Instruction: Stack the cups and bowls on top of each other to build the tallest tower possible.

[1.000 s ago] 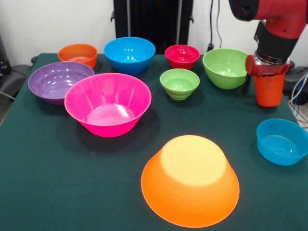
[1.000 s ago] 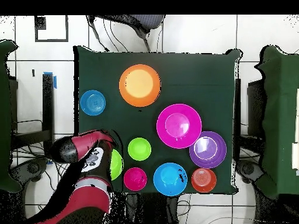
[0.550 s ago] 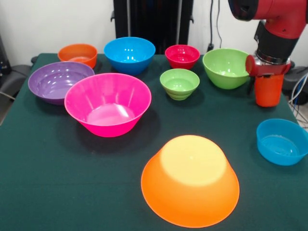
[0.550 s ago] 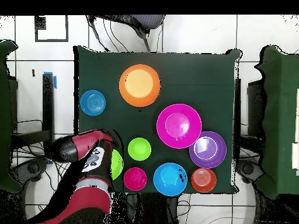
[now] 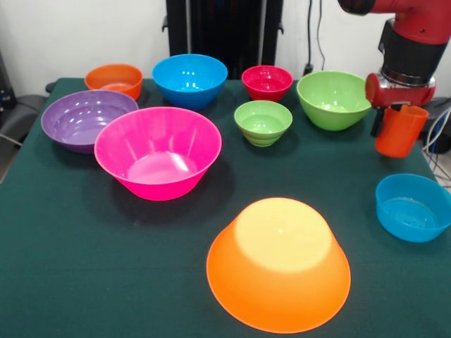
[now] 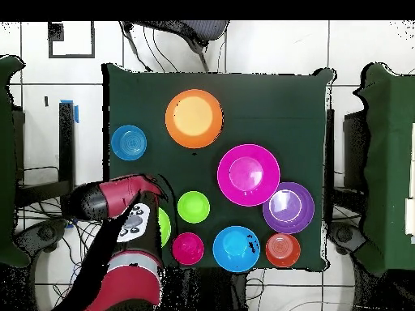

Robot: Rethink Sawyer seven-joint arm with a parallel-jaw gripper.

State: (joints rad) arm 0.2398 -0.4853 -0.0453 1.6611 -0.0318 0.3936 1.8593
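Observation:
The orange-red cup (image 5: pixel 399 132) hangs tilted at the right edge of the table, its base close to the cloth. My gripper (image 5: pixel 390 118) is shut on its rim, with one black finger (image 5: pixel 375 124) showing on the cup's left side. In the overhead view the red arm (image 6: pixel 121 212) hides the cup and the gripper. The largest orange bowl (image 5: pixel 278 262) (image 6: pixel 194 118) lies rim down, alone, in front of the middle. The big pink bowl (image 5: pixel 158 151) (image 6: pixel 248 174) stands upright left of the middle. The small blue bowl (image 5: pixel 412 206) (image 6: pixel 129 142) sits just in front of the cup.
Several upright bowls line the far side: small orange (image 5: pixel 114 79), large blue (image 5: pixel 189 79), red (image 5: pixel 267 82), mid green (image 5: pixel 331 98). The purple bowl (image 5: pixel 86 118) is at the left and the small green bowl (image 5: pixel 263 121) near the middle. The mid green bowl is closest to the cup.
The gripper has risen a little and shifted right with the cup, which now tilts instead of standing upright. The bowls have not moved.

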